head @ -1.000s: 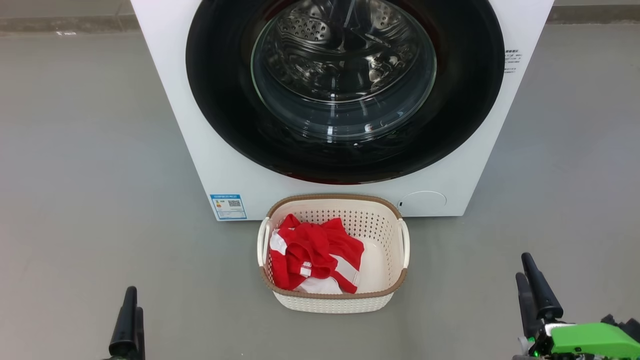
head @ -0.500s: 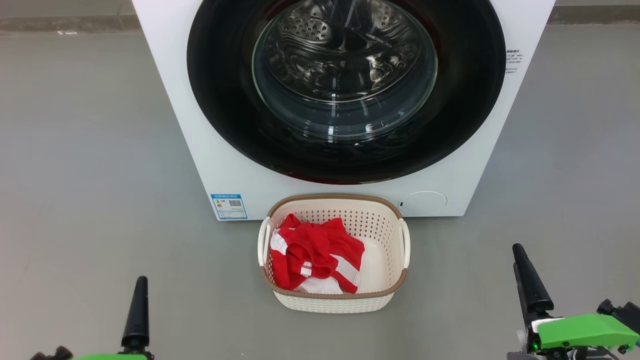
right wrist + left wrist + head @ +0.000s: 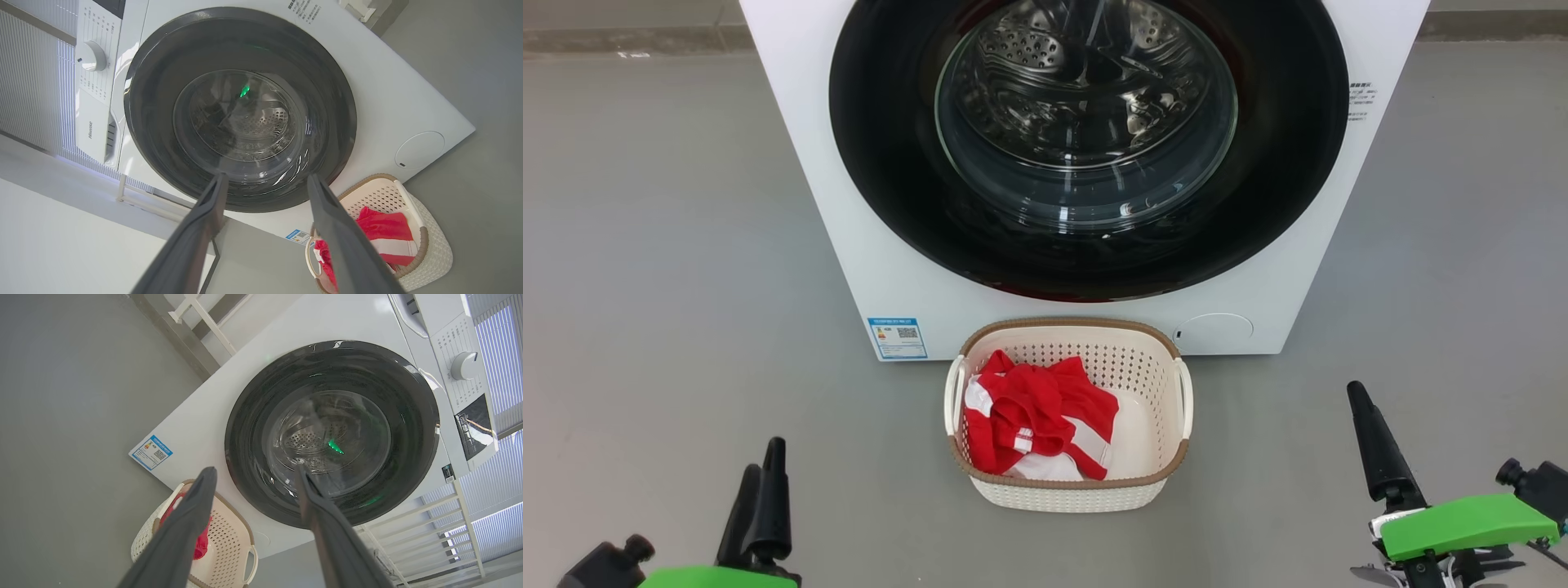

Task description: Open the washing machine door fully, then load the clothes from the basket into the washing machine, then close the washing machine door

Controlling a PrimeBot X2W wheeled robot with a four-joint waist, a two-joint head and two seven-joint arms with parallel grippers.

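The white washing machine (image 3: 907, 286) stands straight ahead, and its round glossy black door (image 3: 890, 163) lies shut against its front. On the floor just before it sits the cream basket (image 3: 1068, 494), with the red and white clothes (image 3: 1029, 416) bundled in its left half. My left gripper (image 3: 765, 457) hovers open at the lower left. My right gripper (image 3: 1360, 400) is open at the lower right. Both are well short of the basket and hold nothing. In the left wrist view the open left gripper (image 3: 255, 470) frames the shut door (image 3: 253, 416). The right gripper (image 3: 267, 176) likewise frames the door (image 3: 155, 102).
Grey floor spreads to both sides of the machine. A blue energy sticker (image 3: 897, 337) and a round service flap (image 3: 1215, 331) mark the machine's lower front. A control knob (image 3: 463, 365) sits on the top panel. A white rack (image 3: 408, 522) stands beside the machine.
Both grippers have risen further into the head view. The left one has shifted right, the right one slightly left. Door, basket and clothes have stayed put.
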